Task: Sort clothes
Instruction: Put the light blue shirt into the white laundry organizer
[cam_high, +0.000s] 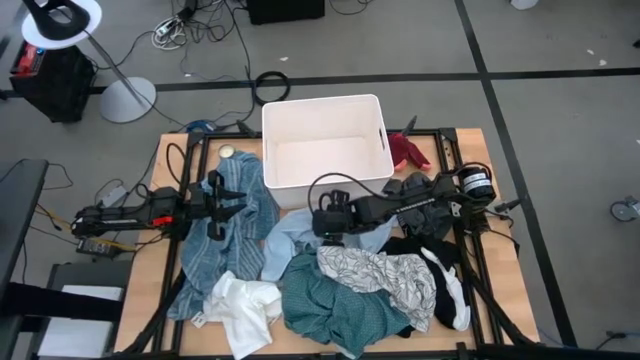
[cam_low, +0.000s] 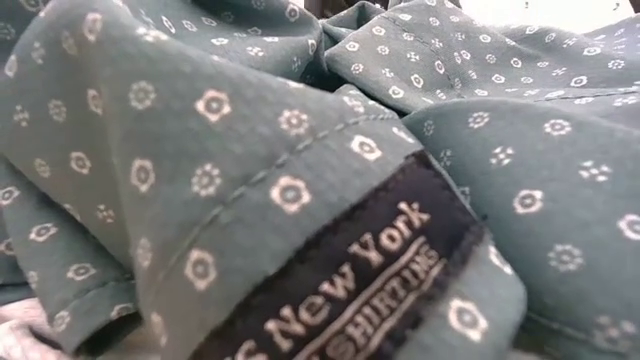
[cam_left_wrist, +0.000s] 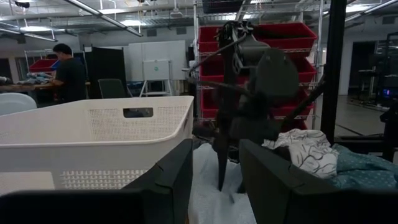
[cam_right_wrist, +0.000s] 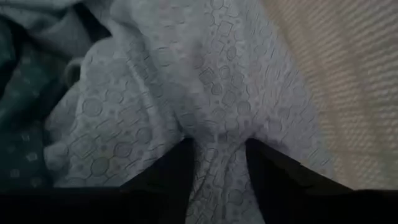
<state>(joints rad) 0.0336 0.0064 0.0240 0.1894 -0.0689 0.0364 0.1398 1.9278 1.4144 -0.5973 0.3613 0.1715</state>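
Plainly, the sorting has barely begun. The white bin (cam_high: 325, 150) at twelve o'clock on the counter (cam_high: 505, 250) shows only its bare floor, and every garment I can find lies outside it. The denim-blue piece (cam_high: 225, 235) sprawls at nine o'clock; the plain white one (cam_high: 240, 310) sits at seven, touching the teal shirt (cam_high: 330, 305) at six. The white leaf-print garment (cam_high: 385, 275) lies just beside the teal at five o'clock, the black clothes (cam_high: 430, 245) and the white sock (cam_high: 452, 290) at four, and the red item (cam_high: 408, 152) at one o'clock against the bin's outer wall. So all of it is left to do.

The right arm reaches in from three o'clock toward the centre, wrist pitched down, and its right claw (cam_right_wrist: 219, 162) presses into the light blue garment (cam_high: 295, 235) just below the bin's near wall. In its wrist view, cloth bunches up between the two fingers (cam_right_wrist: 174, 174), so it looks to be pinching a fold, though whether that fold is firmly gripped I cannot say.

The left arm stretches level from nine o'clock over the denim-blue piece. Its left claw (cam_left_wrist: 214, 180) stands released with nothing between the fingers, pointing across at the other arm and the bin's side.
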